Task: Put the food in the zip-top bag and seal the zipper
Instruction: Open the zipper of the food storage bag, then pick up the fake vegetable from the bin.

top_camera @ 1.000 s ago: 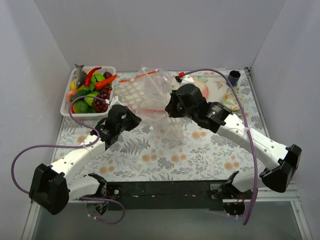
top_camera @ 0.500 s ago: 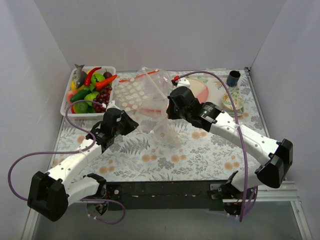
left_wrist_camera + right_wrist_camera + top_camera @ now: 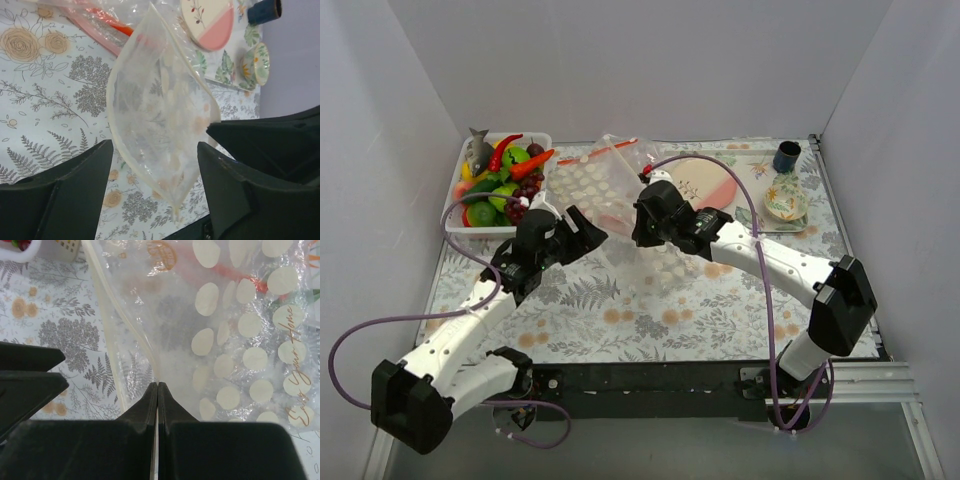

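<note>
While the right gripper (image 3: 157, 384) pinches the crinkly, polka-dotted zip-top bag (image 3: 235, 335), the left gripper (image 3: 155, 147) gapes wide near it; food (image 3: 500, 180) fills the white basket (image 3: 449, 222).

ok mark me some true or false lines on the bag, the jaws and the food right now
1. The right jaws are pinched shut on an edge of the zip-top bag. True.
2. The left jaws are clamped on the bag. False: they stand open, and the bag shows in the gap between them.
3. The food is inside the bag. False: it lies in the white basket at the far left of the table.
4. A pink and cream plate lies on the table to the right of the bag in the top view. True.
</note>
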You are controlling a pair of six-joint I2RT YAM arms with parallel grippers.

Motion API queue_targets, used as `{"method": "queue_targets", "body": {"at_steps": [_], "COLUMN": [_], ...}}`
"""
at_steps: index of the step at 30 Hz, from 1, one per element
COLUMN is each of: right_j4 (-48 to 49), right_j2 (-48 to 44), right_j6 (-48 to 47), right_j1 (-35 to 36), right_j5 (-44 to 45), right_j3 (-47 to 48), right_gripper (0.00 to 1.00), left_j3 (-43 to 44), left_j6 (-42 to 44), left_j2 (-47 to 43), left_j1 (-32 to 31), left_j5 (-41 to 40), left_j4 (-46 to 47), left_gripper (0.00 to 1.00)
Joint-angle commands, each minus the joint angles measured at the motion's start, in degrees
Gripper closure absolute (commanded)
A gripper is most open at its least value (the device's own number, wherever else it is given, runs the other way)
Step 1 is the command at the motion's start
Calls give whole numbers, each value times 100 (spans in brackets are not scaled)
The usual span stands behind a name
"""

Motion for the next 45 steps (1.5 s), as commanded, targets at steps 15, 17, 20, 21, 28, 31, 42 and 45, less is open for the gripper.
{"method": "queue_targets", "body": {"at_steps": [15, 17, 20, 21, 28, 31, 42, 45], "right_j4": [543, 543, 543, 534, 341, 306, 323, 315], "right_j2": [187, 196, 214, 205, 214, 188, 187, 223], "right_j6": [199, 190, 182, 182, 94, 76, 85, 85], "right_j1": [-354, -354, -354, -354, -354, -354, -354, -354], "right_j5": [-232, -249, -285, -285, -205, -223, -355, -364], "right_j3": [154, 154, 154, 188, 399, 417, 373, 408], "right_gripper": [99, 99, 99, 99, 99, 99, 99, 99], "left_j3": [2122, 2562, 3001, 3108, 4215, 4575, 5200, 5472], "left_j6": [242, 276, 381, 434, 1198, 1585, 2719, 2816], "left_j2": [737, 1256, 1837, 1977, 3243, 3665, 4852, 5124], "left_j1": [775, 1013, 1312, 1365, 1953, 2138, 2358, 2367], "left_j5": [-1074, -1135, -1302, -1381, -1926, -2172, -2332, -2252], "left_j4": [-707, -567, -269, -215, -232, -249, -30, -30], "left_gripper": [20, 19, 18, 17, 12, 11, 8, 10]}}
